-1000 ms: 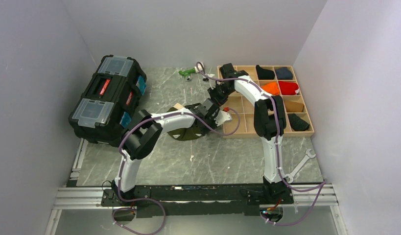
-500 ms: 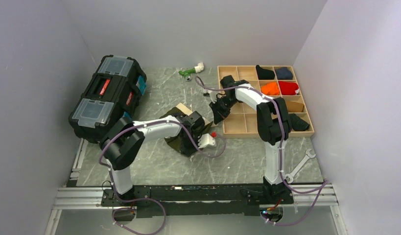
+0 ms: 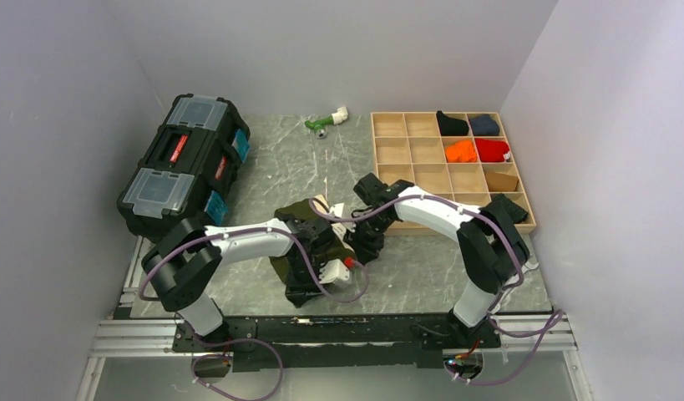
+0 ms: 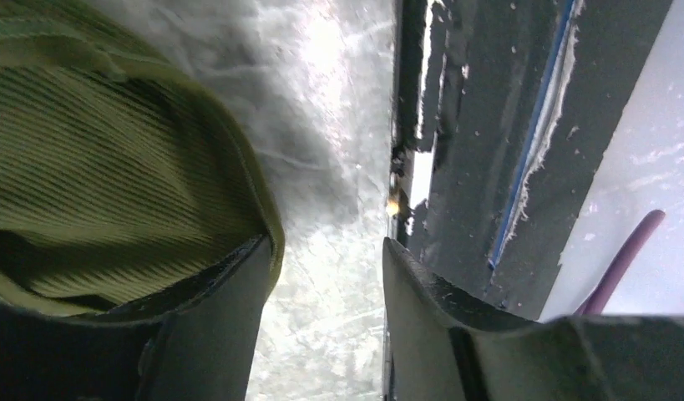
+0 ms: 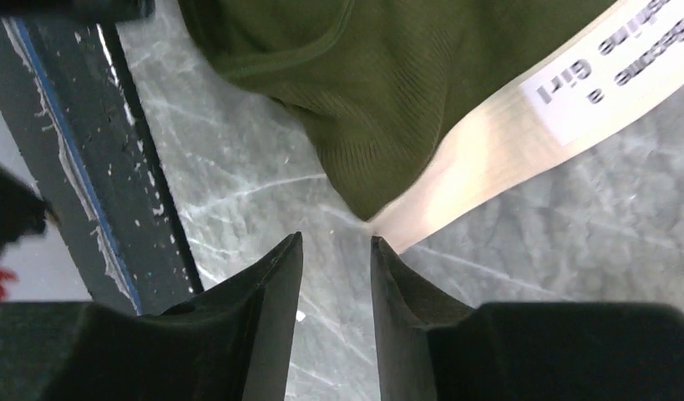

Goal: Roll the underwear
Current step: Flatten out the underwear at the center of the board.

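Shows the underwear (image 3: 298, 213) as a crumpled green heap on the tabletop (image 3: 405, 276), low and middle in the top view, near the dark rail (image 3: 388, 324). Has the left tool (image 4: 326, 251) spread with nothing inside, right beside the cloth, and the right tool (image 5: 336, 242) a bit spread too, holding nothing, just under the tip of the cream waistband (image 5: 505, 125). Could end as a lumpy bunch, not a roll, if grabbed while not flat, or could slide over the rail if pushed.
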Robot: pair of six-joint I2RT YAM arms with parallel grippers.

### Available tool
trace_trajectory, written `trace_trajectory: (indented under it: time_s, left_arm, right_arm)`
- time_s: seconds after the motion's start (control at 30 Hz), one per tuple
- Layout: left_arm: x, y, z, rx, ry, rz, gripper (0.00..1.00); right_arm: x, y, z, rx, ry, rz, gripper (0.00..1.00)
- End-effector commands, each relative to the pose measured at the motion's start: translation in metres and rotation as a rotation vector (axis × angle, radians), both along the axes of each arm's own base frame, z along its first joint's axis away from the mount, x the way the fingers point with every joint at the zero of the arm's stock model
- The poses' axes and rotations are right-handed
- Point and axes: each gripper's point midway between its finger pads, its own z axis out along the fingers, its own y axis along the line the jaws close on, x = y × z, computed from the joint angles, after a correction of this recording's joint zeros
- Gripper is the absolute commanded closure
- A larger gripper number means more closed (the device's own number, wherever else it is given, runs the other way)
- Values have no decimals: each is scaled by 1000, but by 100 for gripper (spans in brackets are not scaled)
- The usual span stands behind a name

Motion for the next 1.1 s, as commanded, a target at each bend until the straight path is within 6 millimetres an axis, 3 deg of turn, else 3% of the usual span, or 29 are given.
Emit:
trace_trajectory:
  time_s: [0.0, 0.13, 0.3, 0.4, 0.53, 0.77, 1.07]
  left_arm:
    - [-8, 7, 15, -28, -15, 5, 37]
    - [5, 9, 28, -64, -109, 42, 29]
    - [41, 8, 59, -181, -193, 169, 20]
    - [69, 15, 82, -284, -185, 304, 17]
    - [105, 36, 108, -396, -180, 488, 16]
    - [129, 67, 125, -496, -146, 718, 15]
    - [131, 93, 117, -469, -155, 837, 15]
  right_arm:
    - [4, -3, 13, 49, -76, 5, 58]
    - [18, 1, 33, 94, -129, -17, 46]
    - [56, 15, 65, 178, -192, -97, 35]
    - [87, 32, 82, 245, -185, -169, 35]
    - [106, 69, 99, 378, -59, -164, 36]
    - [135, 120, 88, 489, 174, -165, 38]
    - [149, 140, 30, 472, 332, -215, 39]
